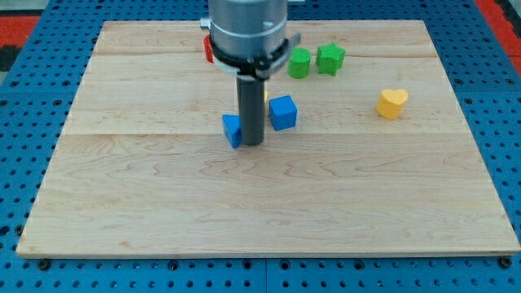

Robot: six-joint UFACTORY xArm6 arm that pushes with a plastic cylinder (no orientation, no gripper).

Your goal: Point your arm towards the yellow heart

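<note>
The yellow heart [392,102] lies on the wooden board at the view's right. My tip [252,144] rests on the board near the middle, far to the left of the heart. A small blue block [233,130] touches the rod on its left side. A blue cube [282,112] sits just right of the rod, slightly higher up in the view.
Two green blocks [300,63] [330,58] sit side by side near the view's top. A red block [208,49] is partly hidden behind the arm's body at the top. A sliver of another yellow block [266,95] peeks out beside the rod. The wooden board [269,212] lies on a blue pegboard.
</note>
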